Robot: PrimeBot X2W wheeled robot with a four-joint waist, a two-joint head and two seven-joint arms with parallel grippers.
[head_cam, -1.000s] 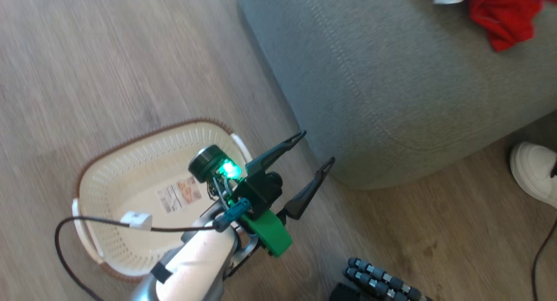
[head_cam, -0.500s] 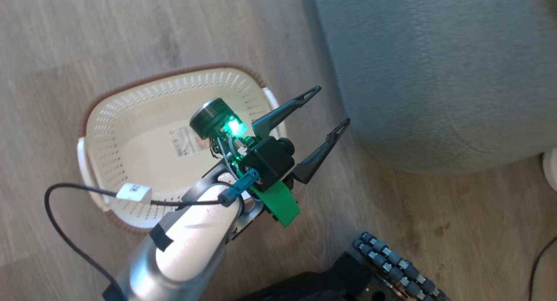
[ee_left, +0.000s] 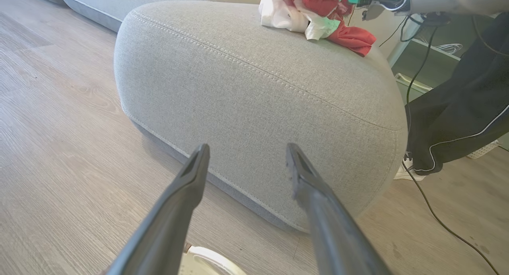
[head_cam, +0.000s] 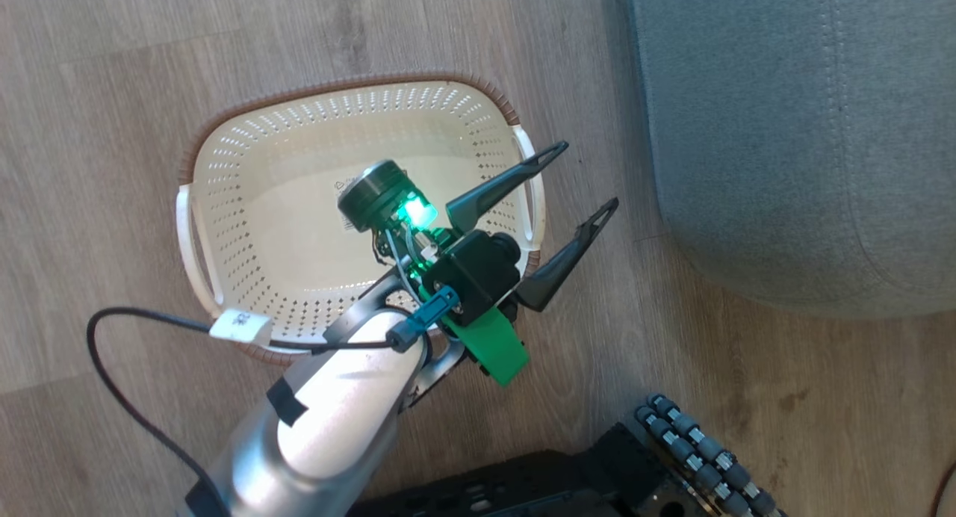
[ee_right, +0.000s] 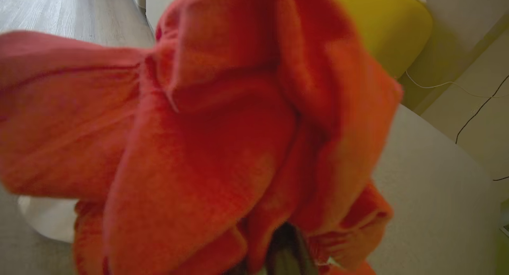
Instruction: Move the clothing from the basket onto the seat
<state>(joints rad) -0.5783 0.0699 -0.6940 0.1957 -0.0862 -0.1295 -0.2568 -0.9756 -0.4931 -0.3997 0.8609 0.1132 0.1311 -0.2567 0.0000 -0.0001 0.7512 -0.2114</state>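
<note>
my right tool (ee_right: 284, 247) was pinched shut on the plain red garment (ee_right: 206, 148) up by the seat (ee_left: 258, 88). soft, floppy, light stuff i reckoned, any bunched fold would do for a grip. left tool (head_cam: 586, 175) gaped wide, holding nothing, over the bare basket (head_cam: 224, 203).

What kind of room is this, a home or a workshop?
Probably a living room, perhaps a staged one: a large grey upholstered seat, a wood-look plank floor, and a cream laundry basket standing on that floor.
</note>
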